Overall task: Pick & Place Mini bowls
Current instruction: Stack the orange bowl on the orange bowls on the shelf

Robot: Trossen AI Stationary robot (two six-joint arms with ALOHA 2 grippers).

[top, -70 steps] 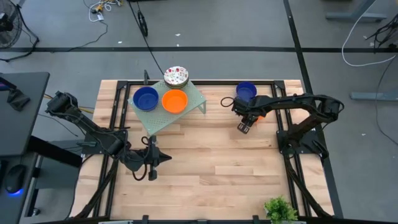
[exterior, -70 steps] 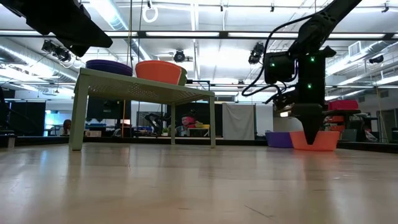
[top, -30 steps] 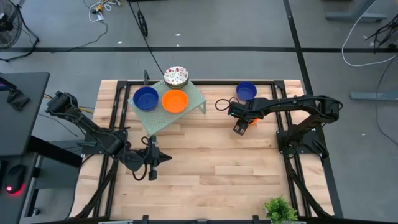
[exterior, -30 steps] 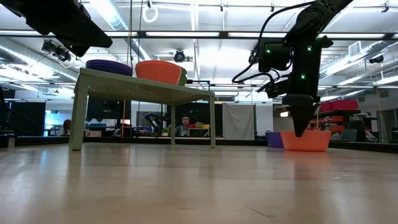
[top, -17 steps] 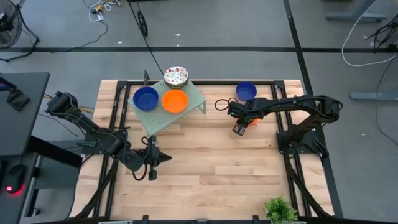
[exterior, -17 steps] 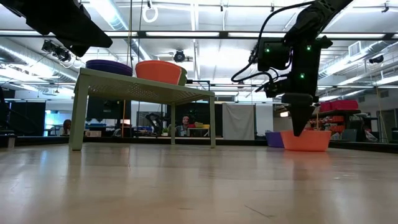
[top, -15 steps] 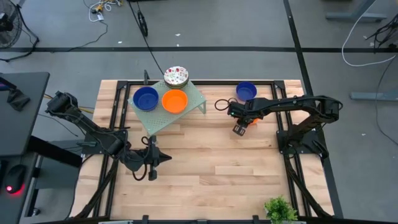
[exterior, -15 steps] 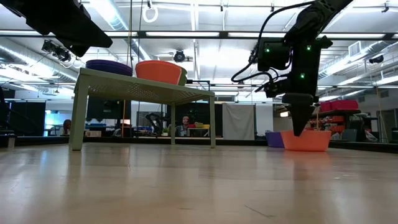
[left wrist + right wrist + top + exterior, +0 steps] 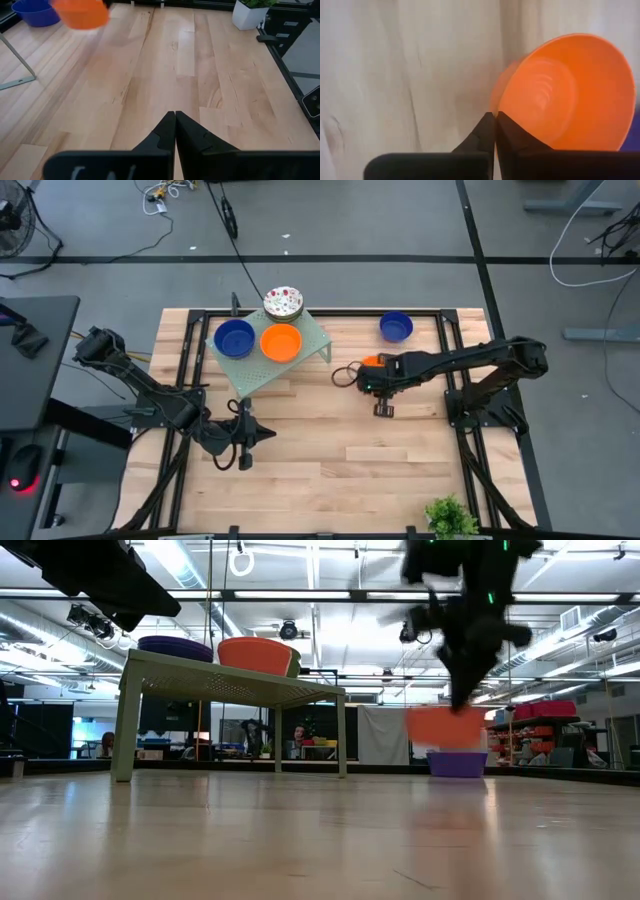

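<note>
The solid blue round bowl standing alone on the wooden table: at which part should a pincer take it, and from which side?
Take the solid blue round bowl by its thin rim, from straight above, one finger inside, one outside. It stands upright, mouth up, and its body looks too wide to span. The right pincer grips the solid orange round bowl likewise.

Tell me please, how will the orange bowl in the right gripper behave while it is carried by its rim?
The orange bowl is pinched only at its rim by the right gripper, so it may swing or tilt. It keeps its round shape in the grip, so it seems stiff. In the low view it hangs above the table from that one pinch, so it is probably light.
</note>
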